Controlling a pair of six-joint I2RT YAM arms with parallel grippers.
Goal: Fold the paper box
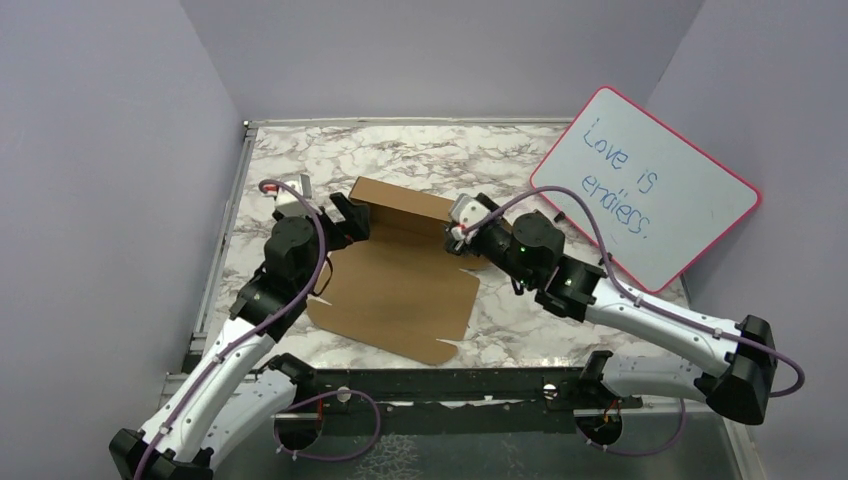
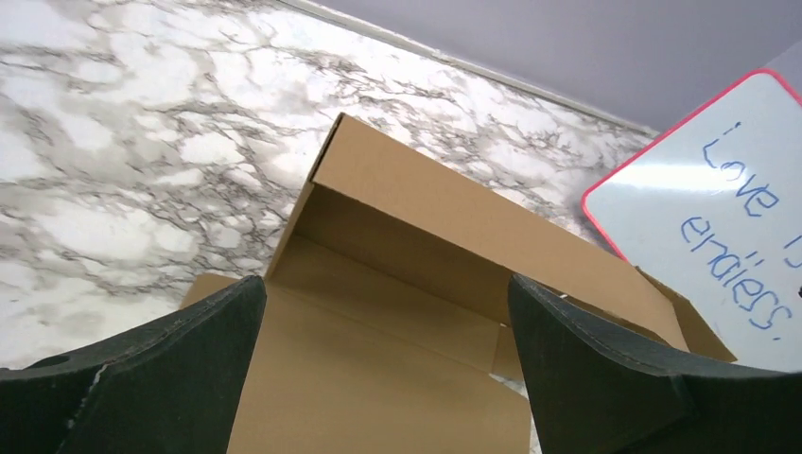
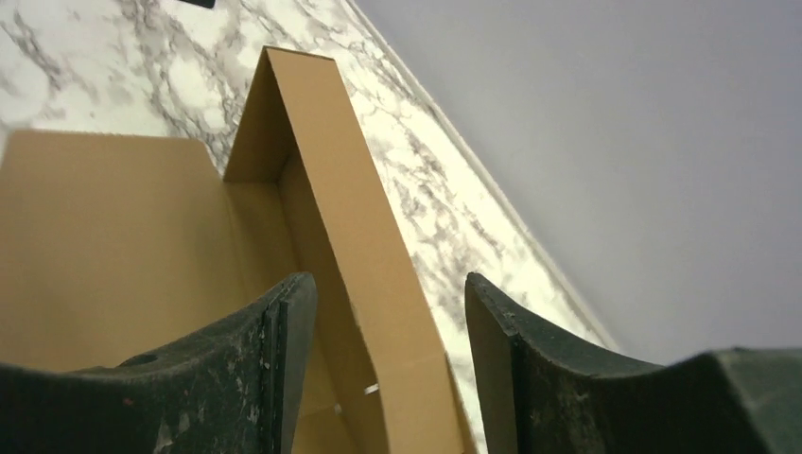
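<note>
The paper box (image 1: 400, 285) is a brown cardboard sheet lying flat on the marble table, with its far long flap (image 1: 405, 200) folded upright. My left gripper (image 1: 348, 220) is at the flap's left end, open wide. In the left wrist view the sheet (image 2: 397, 378) lies under the spread fingers (image 2: 189, 369) and nothing is gripped. My right gripper (image 1: 462, 230) is at the flap's right end. In the right wrist view its jaws stand open around the upright flap (image 3: 350, 189), with a gap to each pad (image 3: 284, 359).
A pink-rimmed whiteboard (image 1: 648, 185) with blue writing leans against the right wall, close behind my right arm. Purple walls enclose the marble table (image 1: 330, 150) on three sides. A metal rail (image 1: 222, 250) runs along the table's left edge.
</note>
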